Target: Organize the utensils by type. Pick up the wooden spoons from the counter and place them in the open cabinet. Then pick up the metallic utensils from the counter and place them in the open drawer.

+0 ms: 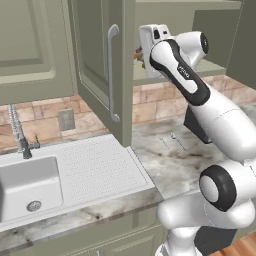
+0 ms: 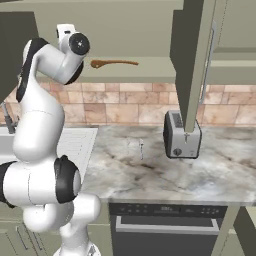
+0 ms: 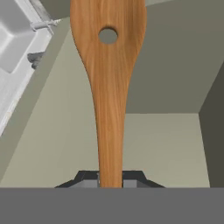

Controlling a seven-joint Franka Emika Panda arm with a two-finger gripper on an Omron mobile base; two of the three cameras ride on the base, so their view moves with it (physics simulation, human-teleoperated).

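Hand view: wooden spoon (image 3: 108, 87) clamped between jaws, inside open cabinet (image 3: 166, 144).

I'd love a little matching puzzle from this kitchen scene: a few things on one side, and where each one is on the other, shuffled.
Things:
1. spoon with a hole
2. second spoon
3. metal utensils
4. toaster

Places:
A. lying on the cabinet shelf
B. standing on the counter below the open cabinet door
C. lying on the counter between sink and toaster
D. clamped in the jaws of the gripper, up at the cabinet

Pairs: 1-D, 2-A, 3-C, 4-B
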